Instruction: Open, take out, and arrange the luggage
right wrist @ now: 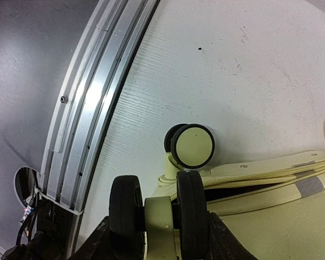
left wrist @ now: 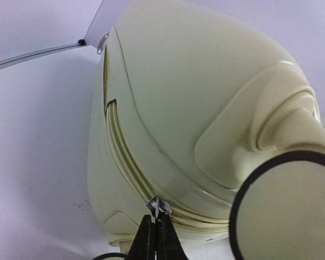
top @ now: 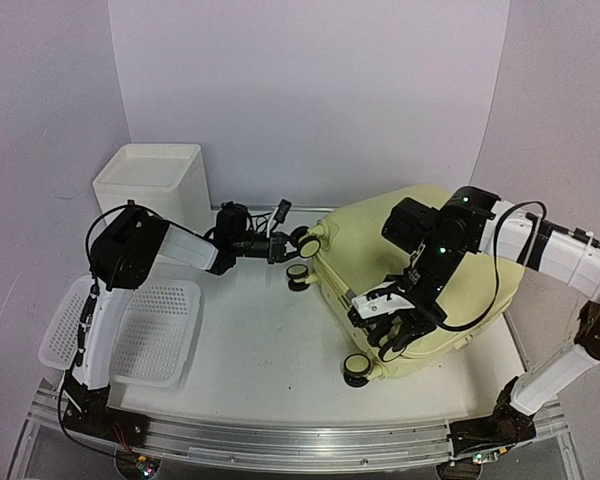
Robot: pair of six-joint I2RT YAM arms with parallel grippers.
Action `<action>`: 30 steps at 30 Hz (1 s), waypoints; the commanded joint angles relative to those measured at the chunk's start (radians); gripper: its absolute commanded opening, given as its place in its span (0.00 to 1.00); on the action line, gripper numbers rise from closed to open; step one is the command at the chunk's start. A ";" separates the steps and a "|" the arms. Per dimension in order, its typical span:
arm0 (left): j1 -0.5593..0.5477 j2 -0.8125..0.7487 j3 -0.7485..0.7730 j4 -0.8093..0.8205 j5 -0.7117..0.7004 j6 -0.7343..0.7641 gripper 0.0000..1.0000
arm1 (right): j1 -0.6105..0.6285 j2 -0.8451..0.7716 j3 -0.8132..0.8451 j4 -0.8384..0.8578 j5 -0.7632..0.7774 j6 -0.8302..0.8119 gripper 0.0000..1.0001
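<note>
The tabletop (top: 270,350) carries one luggage (top: 365,235), pale yellow, lying flat on its right half. To the luggage's left stand one white box (top: 195,190) and, nearer the arms, one perforated basket (top: 160,330). There are two arms. The right claw (right wrist: 161,233) is clamped on a double wheel (right wrist: 188,200) at the luggage's near end. The left claw (left wrist: 156,222) is pinched together on the zip pull (left wrist: 157,205) at its wheel end. I count four wheels. The seam gapes darkly beside the held wheel, so I'd say opening is only part done, with emptying and arranging yet to come.
</note>
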 commanded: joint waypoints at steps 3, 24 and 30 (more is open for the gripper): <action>0.095 0.086 0.167 -0.061 0.036 -0.094 0.00 | -0.017 -0.138 -0.090 -0.389 -0.003 0.084 0.00; 0.060 -0.026 0.192 -0.149 -0.153 -0.302 0.35 | -0.017 -0.183 -0.016 -0.137 -0.025 0.271 0.00; 0.054 -0.299 0.079 -0.332 -0.171 -0.217 0.46 | -0.020 -0.164 -0.027 0.000 0.009 0.430 0.00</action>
